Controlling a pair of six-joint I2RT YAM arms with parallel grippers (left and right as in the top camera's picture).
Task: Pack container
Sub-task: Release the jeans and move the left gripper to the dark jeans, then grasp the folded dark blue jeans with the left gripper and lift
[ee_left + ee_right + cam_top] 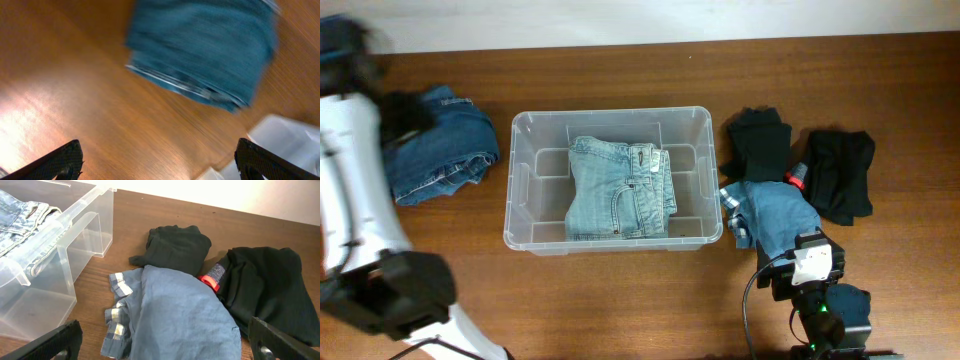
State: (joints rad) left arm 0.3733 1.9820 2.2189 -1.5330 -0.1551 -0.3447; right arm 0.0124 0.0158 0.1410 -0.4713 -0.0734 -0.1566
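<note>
The container (pixel 610 114) is sitting at the centre of the table (pixel 620 300), open side up, with its long sides running parallel to the far table edge. Folded light-blue jeans (pixel 618 190) are lying inside it, filling the middle of the floor and leaving a clear strip along the left inner wall. Any lettering on the jeans waistband is too small to read.

Bare wood is showing in front of the container. To the left, a dark-blue denim pile (pixel 440 150) is lying apart from the container wall. To the right, a grey-blue garment (pixel 175 315) is lying just beside the container corner, with two black garments (pixel 177 245) (pixel 272 285) behind it and a red-and-grey item (pixel 212 277) wedged between them.

The left gripper (pixel 157 152) is hanging above the table near the denim pile; its fingers (pixel 62 162) are spread wide and gripping nothing. This view is blurred.

The right gripper (pixel 165 335) is hovering low over the grey-blue garment, its fingers (pixel 280 342) likewise spread wide and gripping nothing.
</note>
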